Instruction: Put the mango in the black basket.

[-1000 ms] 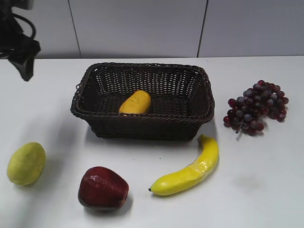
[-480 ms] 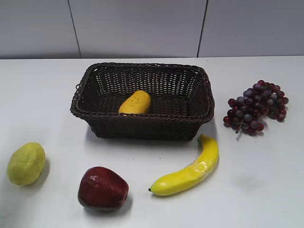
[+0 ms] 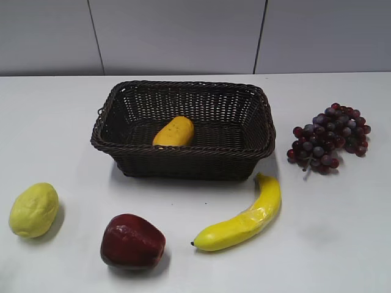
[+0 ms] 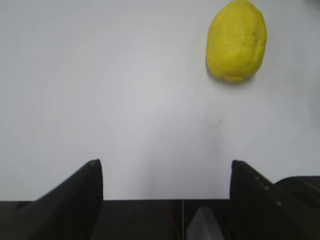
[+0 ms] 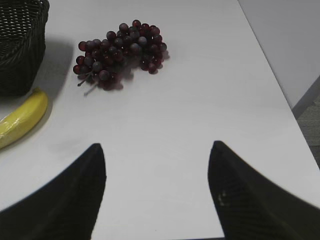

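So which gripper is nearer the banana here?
Right. The right gripper has the banana just ahead to its left; the left gripper sees only the lemon-like fruit and bare table.

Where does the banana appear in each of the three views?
Exterior view: banana lower middle-right, on the table in front of the black basket.
Left wrist view: not in it.
Right wrist view: only one end at the left edge.
Shared landmark: the grapes, beside the banana in both.

The exterior view looks down at a slant across the tabletop (image 3: 342, 244). Each wrist view looks down closely; the right shares the grapes (image 5: 120, 47) and banana (image 5: 20, 117), the left the lemon (image 4: 236, 40).
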